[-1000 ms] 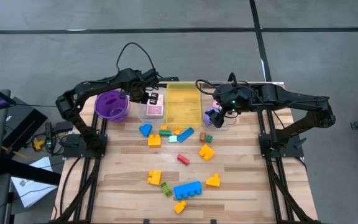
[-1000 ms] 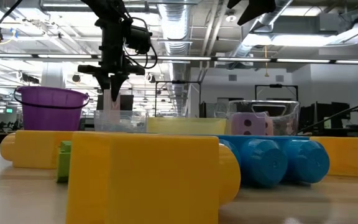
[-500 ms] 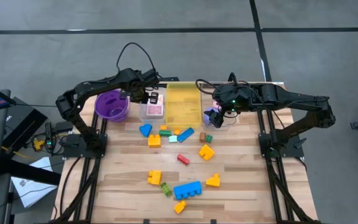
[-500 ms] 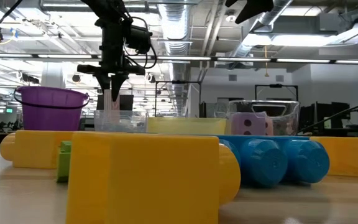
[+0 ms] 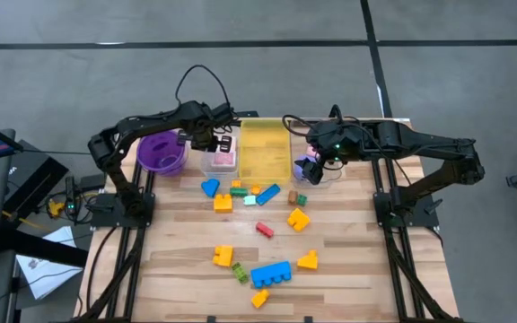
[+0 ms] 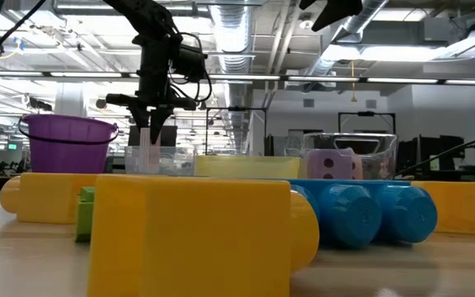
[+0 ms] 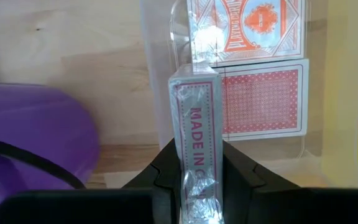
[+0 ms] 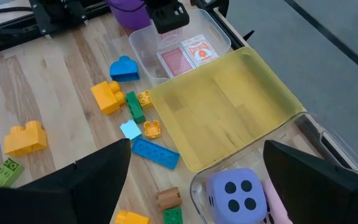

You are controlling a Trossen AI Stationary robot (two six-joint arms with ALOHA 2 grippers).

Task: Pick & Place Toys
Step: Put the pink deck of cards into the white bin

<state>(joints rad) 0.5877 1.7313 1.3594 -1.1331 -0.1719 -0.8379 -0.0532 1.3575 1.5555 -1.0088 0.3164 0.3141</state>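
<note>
My left gripper (image 5: 207, 142) is shut on a cellophane-wrapped pack of red-and-white playing cards (image 7: 194, 124) and hangs over the clear bin (image 5: 221, 158). Two more card packs (image 7: 261, 99) lie flat on that bin's floor. My right gripper (image 5: 311, 165) stands open, high above a second clear bin holding the purple die (image 8: 235, 193). Several coloured building blocks (image 5: 271, 274) lie scattered on the wooden table (image 5: 348, 287). My left gripper pinches the card pack by its two broad faces (image 7: 180, 163) between its two fingers. The fingers come from above, pointing down. The pack hangs upright on edge below them (image 6: 145, 139), clear of the packs in the bin.
The purple bowl (image 5: 162, 151) stands just left of the clear bin, and the yellow bin (image 5: 265, 151) lies between the two clear bins. Blocks (image 8: 114, 96) crowd the table near the bins' front sides. Large yellow and blue blocks (image 6: 196, 239) sit near the table's front edge.
</note>
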